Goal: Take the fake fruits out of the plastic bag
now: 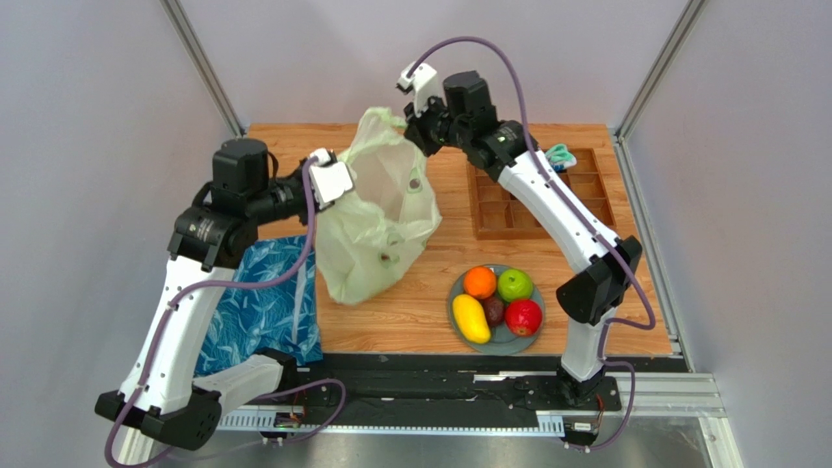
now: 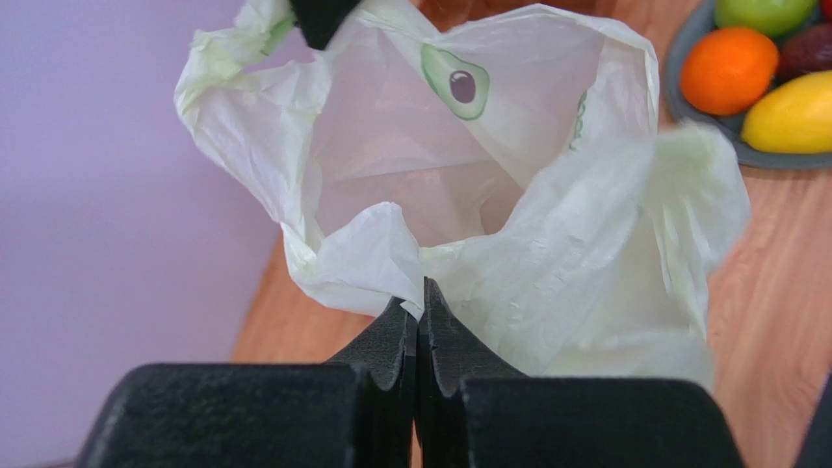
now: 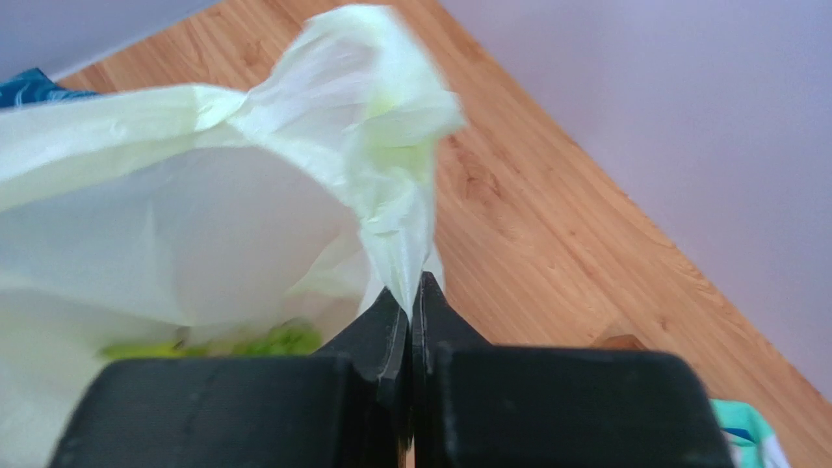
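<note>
You have the plastic bag (image 1: 376,214) hung between both arms above the left-middle of the desk (image 1: 410,327). The left pincer (image 2: 420,292) is clenched on a fold of the near rim and the right pincer (image 3: 415,292) is clenched on a twisted bit of the far rim, up by a handle. The mouth is pulled open along a slanted line from the left pincer to the right one, and it faces up and towards your left arm, whose wrist view looks straight into it. The bag's long axis runs from that held rim down to the closed end, which sags towards the near edge; I cannot tell whether the bottom touches the wood. Five fake fruits already sit on the grey plate (image 1: 451,304): orange (image 1: 479,282), green apple (image 1: 515,285), red apple (image 1: 523,317), yellow mango (image 1: 471,319) and a dark one (image 1: 494,309). The right wrist view shows something green low inside the bag, blurred, so I judge it is not empty. Each pincer holds only a thin pinch of film, so pulling the arms further apart could tear it or slip it free, and the bag would collapse over whatever is inside. If you upend it quickly, a round fruit may roll off the desk or onto the blue leaf-patterned bag (image 1: 264,302) beside it.
</note>
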